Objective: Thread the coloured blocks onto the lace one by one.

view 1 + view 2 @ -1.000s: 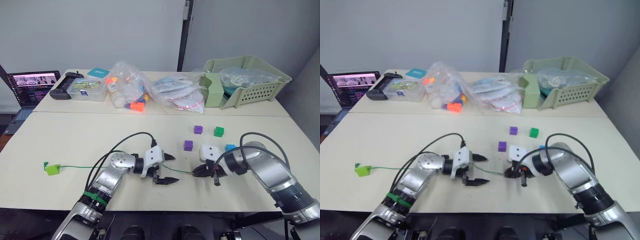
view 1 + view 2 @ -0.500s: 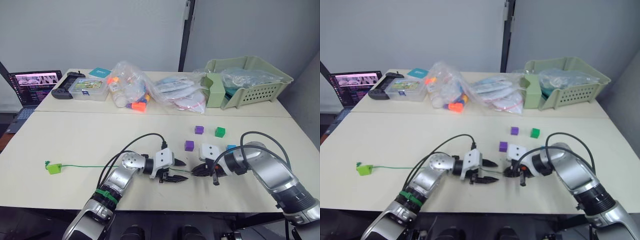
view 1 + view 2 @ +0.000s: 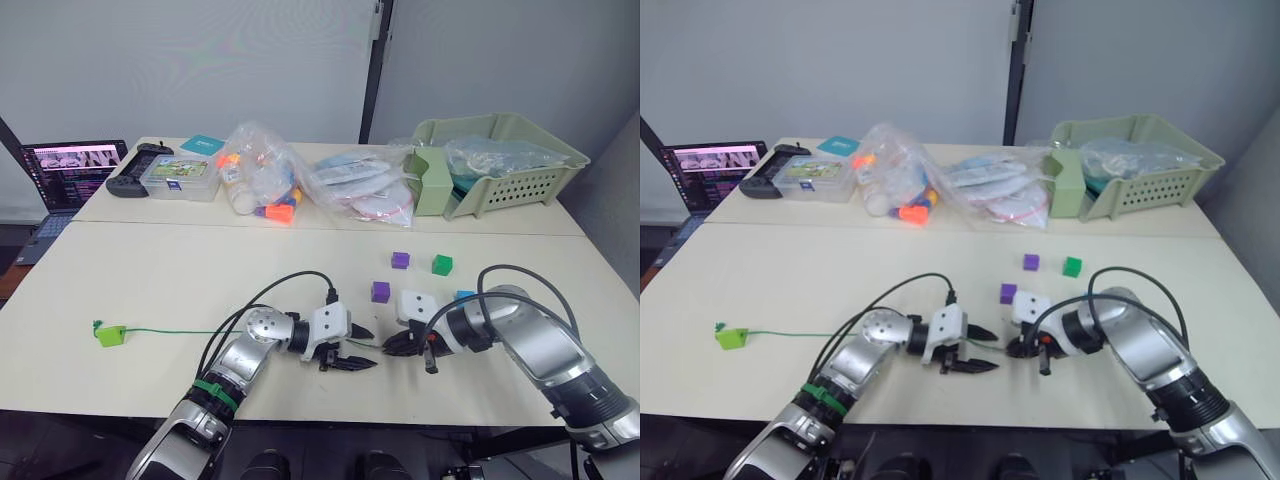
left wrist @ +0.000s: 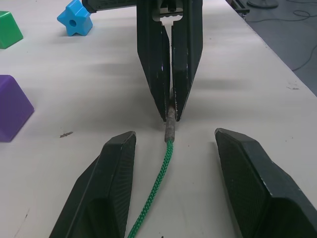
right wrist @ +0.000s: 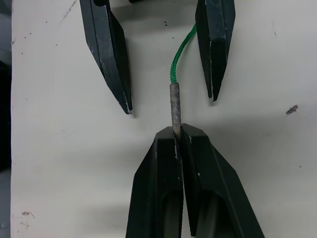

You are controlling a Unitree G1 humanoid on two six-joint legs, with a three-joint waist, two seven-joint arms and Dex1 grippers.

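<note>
The lace (image 3: 170, 331) is a thin green string lying across the table from a lime green block (image 3: 107, 335) at its far left end. My right gripper (image 3: 392, 346) is shut on its grey tip (image 5: 175, 106). My left gripper (image 3: 360, 348) is open, with its fingers (image 4: 116, 188) on either side of the string just behind the tip and not touching it. Loose on the table beyond the grippers lie a purple block (image 3: 379, 291), a second purple block (image 3: 400, 260), a dark green block (image 3: 441, 264) and a blue block (image 3: 462, 296).
Black cables (image 3: 270, 290) loop over the table by both arms. Along the back stand a laptop (image 3: 65, 170), a clear box (image 3: 180, 175), plastic bags of toys (image 3: 265, 180) and a green basket (image 3: 500, 165). The table's front edge lies close below the grippers.
My left gripper has slid right along the lace and now stands open just behind the tip. The right gripper has kept its hold and place.
</note>
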